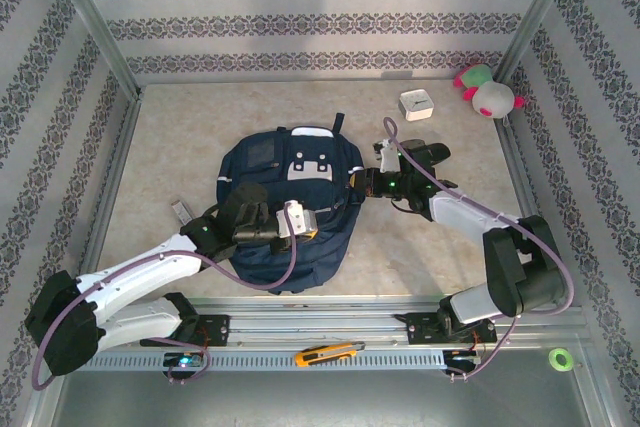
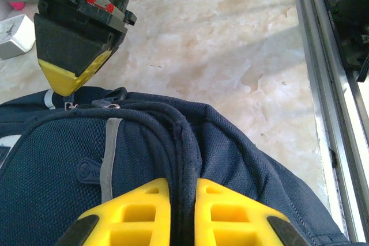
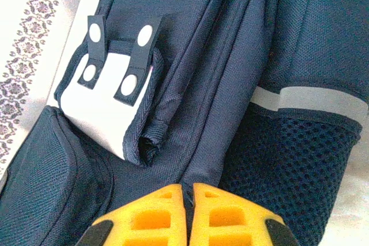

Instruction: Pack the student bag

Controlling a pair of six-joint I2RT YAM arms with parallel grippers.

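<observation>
The student bag (image 1: 285, 197), a navy backpack with white top patches, lies flat in the middle of the table. My left gripper (image 1: 312, 221) rests near its middle. In the left wrist view its yellow fingers (image 2: 183, 185) are shut on a raised navy seam ridge (image 2: 181, 142) of the bag. My right gripper (image 1: 362, 185) is at the bag's right edge. Its fingers (image 3: 188, 188) are shut on a thin dark strip of bag fabric, between a white patch with navy tabs (image 3: 109, 102) and a mesh side pocket (image 3: 300, 165). The right gripper's yellow tip (image 2: 69, 79) touches the bag's right edge.
A white box (image 1: 416, 105) and a pink, green and white plush toy (image 1: 487, 92) sit at the back right. A small grey item (image 1: 180, 210) lies left of the bag. On the front rail lie a yellow utility knife (image 1: 325, 354) and a green tape roll (image 1: 560, 358).
</observation>
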